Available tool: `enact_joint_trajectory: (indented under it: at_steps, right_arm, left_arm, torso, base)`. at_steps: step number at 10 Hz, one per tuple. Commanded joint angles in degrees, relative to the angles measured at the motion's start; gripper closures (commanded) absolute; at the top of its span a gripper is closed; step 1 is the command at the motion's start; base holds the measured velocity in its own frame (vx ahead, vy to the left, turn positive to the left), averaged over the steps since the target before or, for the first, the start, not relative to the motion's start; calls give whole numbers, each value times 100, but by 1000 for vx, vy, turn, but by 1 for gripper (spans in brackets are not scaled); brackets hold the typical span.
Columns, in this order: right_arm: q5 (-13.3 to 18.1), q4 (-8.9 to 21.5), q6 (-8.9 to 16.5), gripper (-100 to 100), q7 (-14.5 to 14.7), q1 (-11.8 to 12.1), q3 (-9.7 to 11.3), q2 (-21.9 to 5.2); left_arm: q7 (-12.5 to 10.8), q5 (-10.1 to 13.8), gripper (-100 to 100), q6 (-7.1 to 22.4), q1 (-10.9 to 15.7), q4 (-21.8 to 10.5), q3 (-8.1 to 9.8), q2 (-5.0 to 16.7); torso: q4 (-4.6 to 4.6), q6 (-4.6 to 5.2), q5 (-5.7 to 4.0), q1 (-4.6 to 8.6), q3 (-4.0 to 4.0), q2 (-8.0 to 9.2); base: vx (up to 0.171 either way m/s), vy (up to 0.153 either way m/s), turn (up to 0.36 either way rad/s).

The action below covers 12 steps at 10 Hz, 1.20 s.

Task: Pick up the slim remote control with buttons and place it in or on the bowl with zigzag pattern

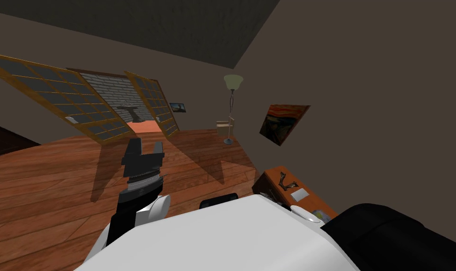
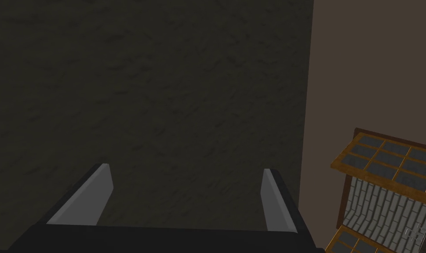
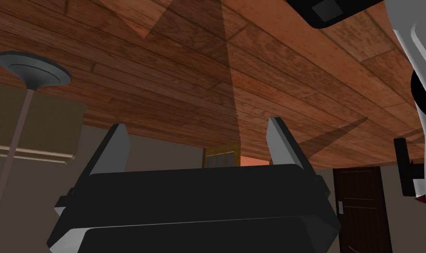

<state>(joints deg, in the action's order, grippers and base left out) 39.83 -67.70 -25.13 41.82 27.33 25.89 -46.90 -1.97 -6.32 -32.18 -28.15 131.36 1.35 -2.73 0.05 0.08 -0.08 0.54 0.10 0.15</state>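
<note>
Left gripper (image 1: 142, 157): it is held up over the wood floor (image 1: 57, 188), left of the middle. Its two fingers stand wide apart, and nothing is between them.
Right gripper (image 3: 198, 124): its two fingers are wide apart too, and nothing is in them. It points across the floor boards toward a far wall.
From the head: a brown bench (image 1: 311, 203) is on the right, tight against the wall, just below a red and orange painting (image 1: 283, 123). A tall floor lamp (image 1: 231, 108) stands far off in the corner. Doors with many glass panes (image 1: 71, 101) are far away on the left.
From the right hand: the lamp's round foot (image 3: 34, 72) is close by. A dark brown door (image 3: 361, 206) is far away.
On the bench: a dark twisty thing (image 1: 286, 181) is at the far end. A thin flat grey piece (image 1: 300, 194) lies just beside it. A small pale green thing (image 1: 322, 216) is at the near end, half hidden.
Remote: the thin flat grey piece is slim like a remote. It is too small to see any buttons, so I cannot tell for sure.
Bowl: the pale green thing is too hidden for me to tell what it is.
Remote and grippers: the grey piece lies flat on the bench, well apart from the left gripper and off to its right. No gripper touches it.
</note>
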Motion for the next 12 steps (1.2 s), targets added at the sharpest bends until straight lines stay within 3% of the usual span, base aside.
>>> enact_joint_trajectory:
  at_steps: [1,2,5,7,12]
  right_arm:
    - [67,278,-52,-100,97,-69,47,-82]
    - [67,278,-52,-100,97,-69,47,-82]
    - [376,840,-56,-100,406,-210,309,-332]
    - [376,879,-56,-100,406,-210,309,-332]
    - [788,1607,-91,-100,810,-443,668,-616]
  left_arm:
    - [0,0,0,0,0,0,0,0]
    - [0,0,0,0,-1,0,0,0]
    - [0,0,0,0,-1,0,0,0]
    - [0,0,0,0,-1,0,1,0]
    - [0,0,0,0,-1,0,1,0]
  torso:
    - [0,0,0,0,0,0]
    - [0,2,-2,2,0,-1]
    - [-1,2,-2,0,-4,-7]
    - [-1,2,-5,9,-4,-7]
    - [-1,3,-5,9,-5,-8]
  base:
    - [-4,-82,72]
    - [6,-44,-14]
    - [7,-86,119]
    - [3,-67,29]
    - [6,-101,80]
